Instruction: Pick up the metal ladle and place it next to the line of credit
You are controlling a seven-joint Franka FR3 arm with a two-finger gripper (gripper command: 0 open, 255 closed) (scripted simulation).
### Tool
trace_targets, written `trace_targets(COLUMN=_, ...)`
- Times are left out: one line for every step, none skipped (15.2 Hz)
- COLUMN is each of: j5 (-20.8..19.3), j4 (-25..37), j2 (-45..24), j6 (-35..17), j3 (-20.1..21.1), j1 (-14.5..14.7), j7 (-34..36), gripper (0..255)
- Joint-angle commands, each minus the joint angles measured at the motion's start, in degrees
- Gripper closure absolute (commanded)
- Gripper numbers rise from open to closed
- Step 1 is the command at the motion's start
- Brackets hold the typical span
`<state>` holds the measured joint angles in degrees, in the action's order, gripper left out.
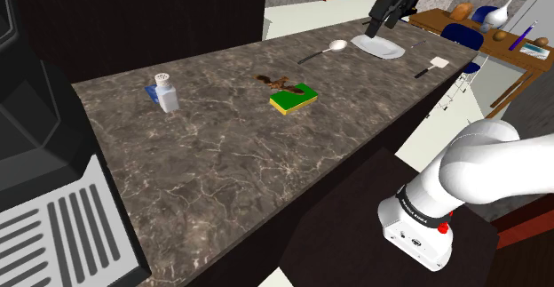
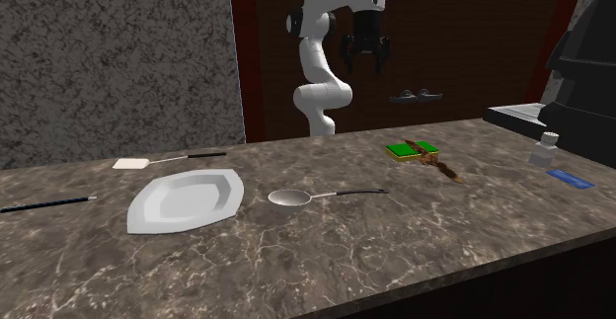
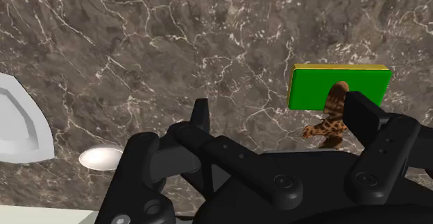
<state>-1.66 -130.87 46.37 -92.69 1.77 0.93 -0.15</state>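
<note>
Gripper (image 2: 365,62) spread, empty, well above worktop (image 2: 326,258); ladle (image 2: 321,198) lies below, bowl beside plate (image 2: 188,200), handle pointing away.

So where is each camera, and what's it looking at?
Shoulder view: beside the stand, looking down along the countertop; the white arm and gripper show.
Second exterior view: across the countertop, facing the arm and gripper.
Wrist view: on the hand, looking down past the open gripper.
All three share the ladle, plate and green sponge.

dark veined marble counter (image 1: 222,165) runs long here, grey speckled wall (image 2: 109,60) beside dark wood panelling (image 2: 474,50), wooden table (image 1: 432,19) beyond.
</note>
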Motion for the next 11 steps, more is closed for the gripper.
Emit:
trace_targets(j5=0.0, j4=0.0, j2=0.0, j6=0.0, j3=0.0, j1=0.0, j7=0.0, gripper=0)
trace_targets(j5=-0.9, j4=-0.4, j2=-0.5, j6=-0.6, j3=-1.9, j1=0.5, j7=-3.8, gripper=0)
trace_targets(j5=-1.8, j4=-0.6, j2=-1.2, j6=-1.1, j3=-3.8, j1=1.1, j7=-7.5, gripper=0)
trace_targets(j5=-2.6, j4=-0.7, j2=-2.0, j6=-1.7, j3=-5.7, j1=1.7, j7=-11.2, gripper=0)
trace_targets(j5=-3.4, j4=-0.6, j2=-3.0, j6=-2.3, j3=-7.6, j1=2.3, j7=-14.9, gripper=0)
trace_targets(j5=-4.2, j4=-0.4, j2=-4.1, j6=-2.9, j3=-9.5, j1=2.8, j7=-18.6, gripper=0)
trace_targets(j5=-4.9, j4=0.0, j2=-5.4, j6=-3.5, j3=-11.4, j1=3.5, j7=-22.3, gripper=0)
trace_targets(j5=-5.6, j4=0.5, j2=-6.8, j6=-4.1, j3=-13.2, j1=4.1, j7=-26.0, gripper=0)
trace_targets(j5=-6.2, j4=1.1, j2=-8.4, j6=-4.7, j3=-15.0, j1=4.8, j7=-29.7, gripper=0)
trace_targets(j5=-6.7, j4=1.9, j2=-10.1, j6=-5.3, j3=-16.7, j1=5.5, j7=-33.4, gripper=0)
trace_targets(j5=-7.0, j4=2.8, j2=-11.9, j6=-5.9, j3=-18.5, j1=6.2, j7=-37.1, gripper=0)
